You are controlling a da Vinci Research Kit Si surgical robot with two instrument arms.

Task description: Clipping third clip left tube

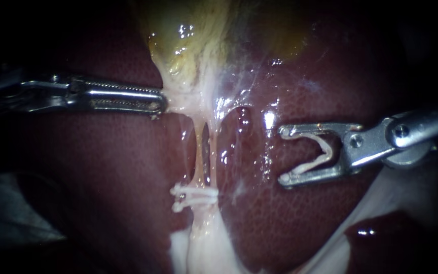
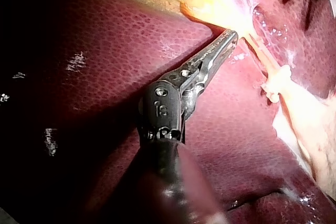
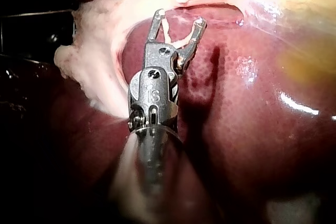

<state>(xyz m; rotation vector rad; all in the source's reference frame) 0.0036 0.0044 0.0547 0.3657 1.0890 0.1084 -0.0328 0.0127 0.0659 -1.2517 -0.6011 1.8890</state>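
One clip [image 1: 316,153] in right instrument [image 1: 285,155]

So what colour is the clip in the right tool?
Off-white clip in the right tool; the endoscope view shows it best.

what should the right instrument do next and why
Probably ease the right instrument toward the left tube, between the two clips and the gallbladder: its jaws hold an open clip but sit clear of the tube, and the left instrument holds the gallbladder taut.
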